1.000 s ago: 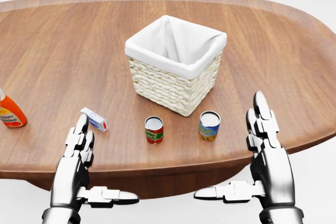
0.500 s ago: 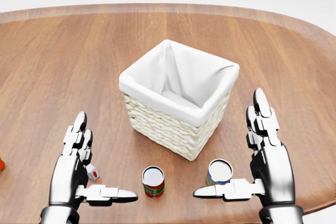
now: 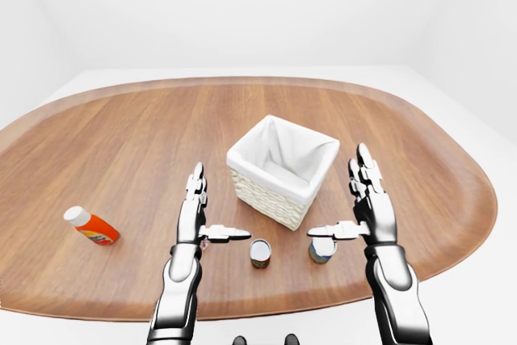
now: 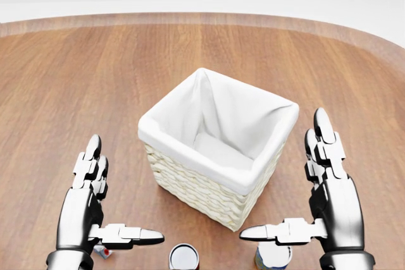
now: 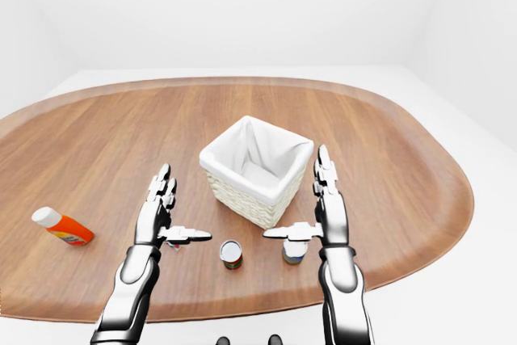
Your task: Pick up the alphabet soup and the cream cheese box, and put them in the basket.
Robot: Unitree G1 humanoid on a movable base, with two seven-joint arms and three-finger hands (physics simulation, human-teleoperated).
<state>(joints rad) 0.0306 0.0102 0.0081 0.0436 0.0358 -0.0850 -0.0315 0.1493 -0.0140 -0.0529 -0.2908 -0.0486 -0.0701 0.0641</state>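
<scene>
A: Two cans stand low-centre in the left-eye view; which is the alphabet soup?

B: Judged, the blue-labelled can; that can (image 3: 321, 250) sits under the right hand (image 3: 365, 209). The cream cheese box (image 4: 102, 251) peeks below the left hand (image 3: 196, 217).

A: Hand state?

B: Both spread wide, empty, flanking the basket (image 3: 283, 170) on the tabletop (image 3: 145, 135), presumably staged for reaching.

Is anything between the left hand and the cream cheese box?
Nothing visible. The open left hand hangs right above the cream cheese box, which peeks out beside its thumb, with only bare table around it.
</scene>
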